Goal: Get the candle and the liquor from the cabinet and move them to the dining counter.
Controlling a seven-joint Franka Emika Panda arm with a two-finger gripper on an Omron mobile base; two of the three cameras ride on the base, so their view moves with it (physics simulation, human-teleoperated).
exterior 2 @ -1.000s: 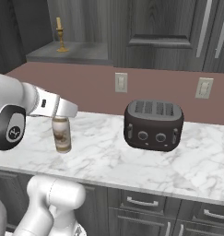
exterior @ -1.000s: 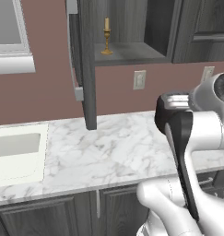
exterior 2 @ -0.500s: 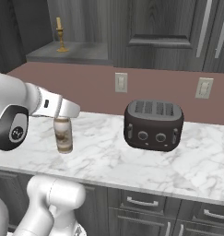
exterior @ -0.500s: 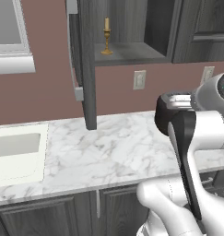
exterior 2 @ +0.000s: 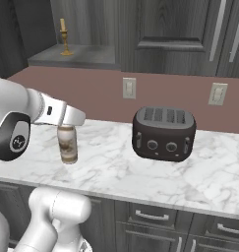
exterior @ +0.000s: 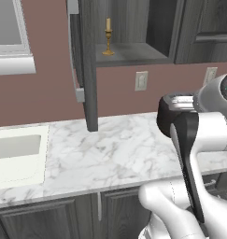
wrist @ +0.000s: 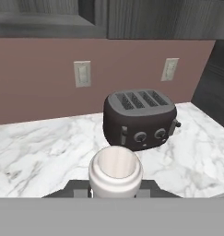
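In the right base view I saw my hand (exterior 2: pixel 67 127) at the left centre of the frame, closed on the neck of the liquor (exterior 2: pixel 68 144), a cream bottle with a brownish band. The bottle hung upright over the marble worktop (exterior 2: pixel 140 167); I could not tell whether its foot touched the stone. In the hand view its round open mouth (wrist: pixel 115 170) sat at the bottom centre, between the fingertips. A dark toaster (exterior 2: pixel 164 133) with 4 slots stood on the worktop at the frame's centre right, well apart from the bottle, under 2 wall switches.

The candle (exterior: pixel 108 43) stood upright in its brass holder on the shelf of the cabinet (exterior: pixel 133 51), at the top centre of the left base view. The cabinet door (exterior: pixel 86 65) stood open, edge-on to me. A pale sink (exterior: pixel 17 154) lay at the left edge.
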